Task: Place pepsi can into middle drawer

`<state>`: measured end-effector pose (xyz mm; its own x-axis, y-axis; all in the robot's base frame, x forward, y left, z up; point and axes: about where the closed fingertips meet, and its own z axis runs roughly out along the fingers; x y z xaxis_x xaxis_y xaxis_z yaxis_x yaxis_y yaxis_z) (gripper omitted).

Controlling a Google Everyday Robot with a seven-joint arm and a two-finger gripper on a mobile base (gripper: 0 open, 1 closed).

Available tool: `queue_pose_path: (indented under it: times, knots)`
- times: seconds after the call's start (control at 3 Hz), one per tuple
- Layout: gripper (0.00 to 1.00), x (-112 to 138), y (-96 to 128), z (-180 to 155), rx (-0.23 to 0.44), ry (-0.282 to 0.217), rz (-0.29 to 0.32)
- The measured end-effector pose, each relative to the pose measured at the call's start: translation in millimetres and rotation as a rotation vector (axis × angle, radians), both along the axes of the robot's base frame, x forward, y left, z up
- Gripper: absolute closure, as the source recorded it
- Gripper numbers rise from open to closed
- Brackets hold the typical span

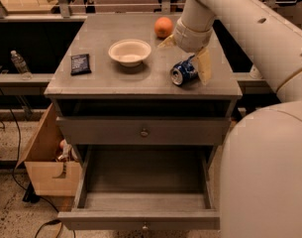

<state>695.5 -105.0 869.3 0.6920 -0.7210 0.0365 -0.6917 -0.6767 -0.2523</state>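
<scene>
Left of the bowl (129,51) we see a black packet (81,63). Below the bowl, the middle drawer (140,202) stands pulled out. Behind the bowl and to its right sits an orange (163,27). Right of the bowl, the pepsi can (183,72) lies on its side on the cabinet top (101,83). Our gripper (185,61) hangs just over it, fingers spread wide, holding nothing.

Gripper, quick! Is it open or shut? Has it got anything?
Gripper: open, holding nothing, fingers spread on either side of the can, which lies on its side.
</scene>
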Motion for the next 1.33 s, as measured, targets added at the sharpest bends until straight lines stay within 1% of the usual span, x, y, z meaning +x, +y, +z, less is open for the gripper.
queue_pose_path:
  times: [0.33, 0.67, 1.0, 1.33]
  knots:
    - [0.16, 6, -6, -13, -0.008, 0.021, -0.031]
    - [0.39, 8, -9, -21, 0.0, 0.037, -0.045]
    - [0.63, 9, -9, -27, 0.008, 0.055, -0.042]
    - [0.85, 5, -10, -22, 0.013, 0.054, -0.031]
